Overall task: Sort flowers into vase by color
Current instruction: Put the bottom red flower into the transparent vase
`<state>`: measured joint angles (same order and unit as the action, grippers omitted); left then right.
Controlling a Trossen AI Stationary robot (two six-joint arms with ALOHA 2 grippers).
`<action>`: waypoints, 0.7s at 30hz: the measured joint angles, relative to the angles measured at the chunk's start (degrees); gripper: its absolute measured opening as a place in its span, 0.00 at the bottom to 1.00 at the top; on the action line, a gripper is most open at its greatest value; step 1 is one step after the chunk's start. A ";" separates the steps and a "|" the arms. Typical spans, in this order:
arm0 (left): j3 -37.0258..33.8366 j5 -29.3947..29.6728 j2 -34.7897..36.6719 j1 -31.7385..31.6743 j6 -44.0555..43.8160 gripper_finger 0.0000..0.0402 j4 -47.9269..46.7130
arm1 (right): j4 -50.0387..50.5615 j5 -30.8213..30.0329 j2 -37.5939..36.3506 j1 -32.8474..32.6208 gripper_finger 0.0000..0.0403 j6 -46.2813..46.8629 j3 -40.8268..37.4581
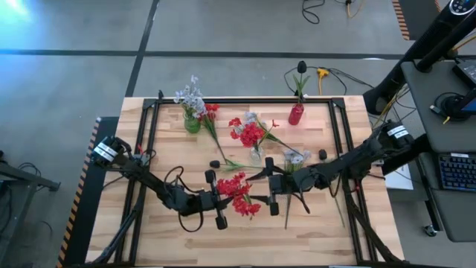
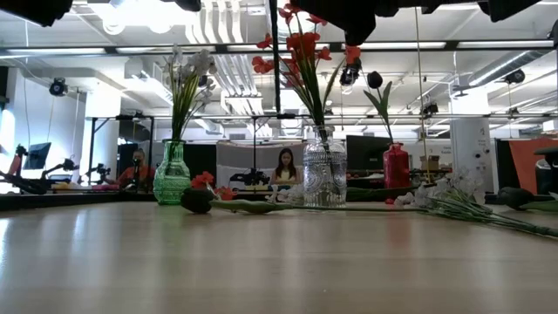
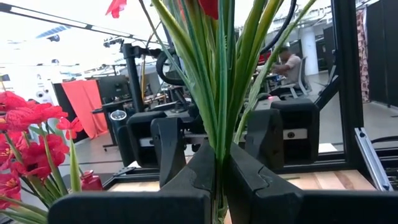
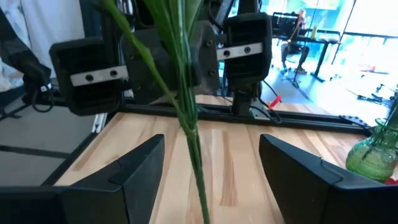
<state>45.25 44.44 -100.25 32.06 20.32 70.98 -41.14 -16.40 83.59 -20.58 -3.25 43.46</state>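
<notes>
My left gripper (image 1: 227,199) (image 3: 221,168) is shut on a red flower spray (image 1: 239,195), lifted over the table's middle. My right gripper (image 1: 262,190) (image 4: 211,143) faces it from the right, open. Its fingers stand on either side of the spray's hanging green stem (image 4: 194,146) without touching it. A green vase (image 1: 192,123) at the far left holds pale white-lavender flowers. In the middle, a clear glass vase (image 1: 255,154) holds red flowers, and a red vase (image 1: 296,114) at the far right holds a dark one. My left gripper pinches the bundle of green stems and leaves (image 3: 219,140) between its two fingers, below the red blossoms. The fingers come level from the table's left and lie across the stems. The spray stands about upright, clear of the table, blossoms above the fingers and the stem end below.
A pale white flower spray (image 1: 296,158) lies on the table by my right gripper, its stems running toward the near edge. A red flower (image 1: 212,112) lies beside the green vase. Two dark buds (image 1: 214,163) (image 1: 322,154) lie on the wood. A black frame (image 1: 245,100) borders the table.
</notes>
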 joint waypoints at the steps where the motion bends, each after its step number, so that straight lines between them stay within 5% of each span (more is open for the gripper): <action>1: -0.01 -0.01 0.00 -0.04 -0.01 0.00 -0.09 | -0.40 0.19 0.15 0.00 0.63 -0.02 0.00; 21: 0.00 -0.07 -1.44 -1.69 -0.93 0.00 -0.22 | 1.85 1.40 3.66 0.26 0.62 -2.84 3.80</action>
<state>45.25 44.37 -101.69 30.37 19.39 70.76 -39.29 -15.00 87.25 -20.32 -6.09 47.27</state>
